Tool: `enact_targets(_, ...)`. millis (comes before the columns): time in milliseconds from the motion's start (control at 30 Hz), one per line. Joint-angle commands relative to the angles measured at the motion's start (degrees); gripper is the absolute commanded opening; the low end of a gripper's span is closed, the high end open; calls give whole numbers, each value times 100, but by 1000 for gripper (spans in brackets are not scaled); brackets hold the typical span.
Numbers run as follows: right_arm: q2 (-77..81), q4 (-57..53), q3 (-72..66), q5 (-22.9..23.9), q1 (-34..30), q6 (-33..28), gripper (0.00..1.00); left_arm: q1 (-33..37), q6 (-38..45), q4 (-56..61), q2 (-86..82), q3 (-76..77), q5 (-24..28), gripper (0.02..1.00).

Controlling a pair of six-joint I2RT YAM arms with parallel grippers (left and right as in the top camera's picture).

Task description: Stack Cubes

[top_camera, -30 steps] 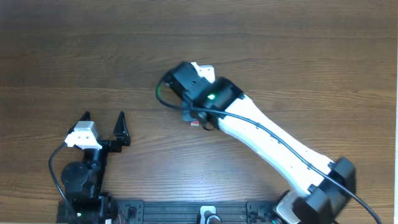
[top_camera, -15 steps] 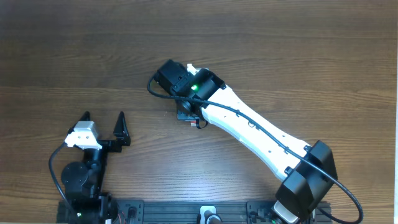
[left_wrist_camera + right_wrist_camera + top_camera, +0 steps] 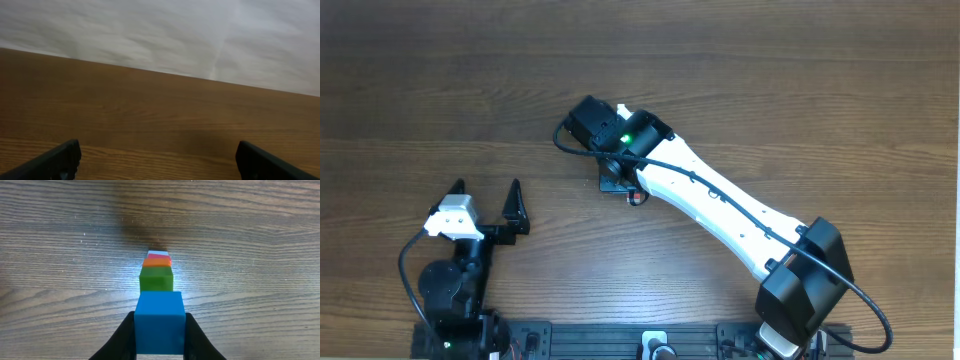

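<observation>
— Where was the blue cube (image 3: 160, 317)?
— Pinched between the fingers of the right gripper (image 3: 160, 335), just above the green cube (image 3: 156, 280). That one topped a stack on an orange cube (image 3: 157, 261) and a pale cube (image 3: 159, 254), mid-counter (image 3: 250, 240). I couldn't tell if blue touched green.
— And the left gripper (image 3: 486, 186)?
— At the near left, fingers spread wide, well apart from the stack.

No text, label, brand, number or sign can be read. The visible faces of the blue cube (image 3: 160, 322) and the green cube (image 3: 156, 279) are plain, and the wooden table (image 3: 60, 240) shows only grain.
</observation>
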Motion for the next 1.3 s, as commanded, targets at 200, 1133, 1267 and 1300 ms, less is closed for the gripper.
enact_targets(200, 166, 13, 63, -33, -26, 76, 12, 31, 85, -15, -42, -24, 35, 1000)
enact_targets(1133, 317, 155, 24, -66, -122, 79, 16, 31, 85, -15, -42, -22, 35, 1000)
enact_targets(1267, 317, 205, -28, -70, -122, 79, 20, 31, 85, -15, -42, -22, 35, 1000)
enact_targets(1300, 317, 212, -42, -70, -122, 79, 20, 31, 85, -15, -42, -22, 35, 1000)
